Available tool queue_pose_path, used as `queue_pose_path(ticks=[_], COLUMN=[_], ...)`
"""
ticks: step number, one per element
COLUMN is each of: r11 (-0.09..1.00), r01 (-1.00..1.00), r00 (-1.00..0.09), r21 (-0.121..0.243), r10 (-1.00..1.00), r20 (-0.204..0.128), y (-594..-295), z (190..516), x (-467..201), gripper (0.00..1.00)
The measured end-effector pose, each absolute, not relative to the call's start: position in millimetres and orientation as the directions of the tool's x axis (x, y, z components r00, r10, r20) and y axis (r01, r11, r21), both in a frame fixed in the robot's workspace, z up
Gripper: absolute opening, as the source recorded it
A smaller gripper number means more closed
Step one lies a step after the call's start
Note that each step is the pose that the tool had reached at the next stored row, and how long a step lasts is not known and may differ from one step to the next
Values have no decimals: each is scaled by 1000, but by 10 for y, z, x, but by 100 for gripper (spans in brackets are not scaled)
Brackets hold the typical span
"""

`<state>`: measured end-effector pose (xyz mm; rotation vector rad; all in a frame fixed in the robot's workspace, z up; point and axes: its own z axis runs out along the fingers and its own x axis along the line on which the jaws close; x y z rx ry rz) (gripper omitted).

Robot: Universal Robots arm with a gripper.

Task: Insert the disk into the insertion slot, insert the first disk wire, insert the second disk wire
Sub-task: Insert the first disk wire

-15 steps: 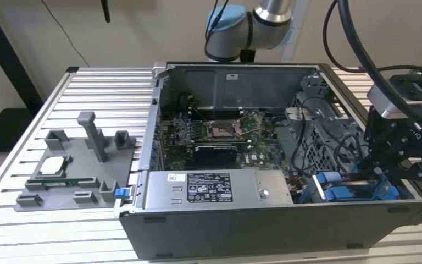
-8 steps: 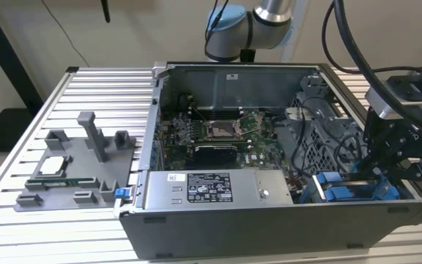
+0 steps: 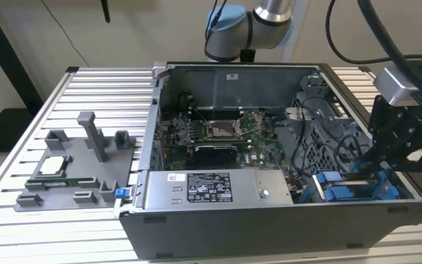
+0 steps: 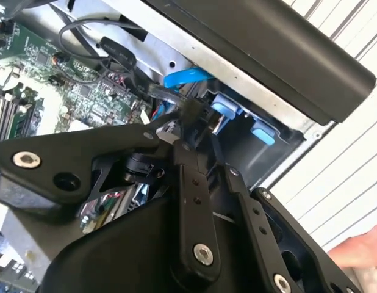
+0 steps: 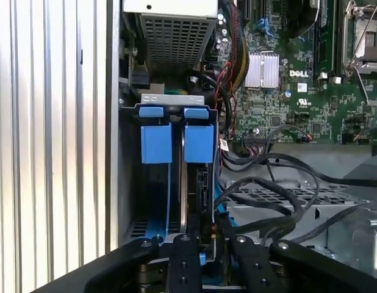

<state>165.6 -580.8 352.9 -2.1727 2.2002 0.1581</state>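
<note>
While the tool [image 4: 187,117] hangs over the case's corner at the exterior view's right, its jaws are open, with no plug clearly held between them. The disk [image 5: 202,189] lies straight ahead of the tool, seated in the insertion slot [image 5: 172,99] with a narrow dark edge facing it. Its long axis runs down into the bay in line with the tool's reach. The slot is grey perforated sheet metal capped by 2 glossy blue tabs [image 5: 199,143]. A flat blue cable [image 4: 185,78] curves nearby, and the ribbed metal tabletop [image 5: 48,122] flanks the case.
</note>
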Motion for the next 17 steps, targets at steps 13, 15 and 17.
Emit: queue_pose_path(ticks=[13,15,17], r11=[11,11,11], r01=[-1000,-1000,-1000], r00=[-11,-11,-11], r21=[7,7,7], r10=[-995,-995,-995], r20=[-98,-98,-98], y=[-5797,-5787,-5755], z=[3770,3772,3771], x=[1655,1655,1659], gripper=[100,100,100])
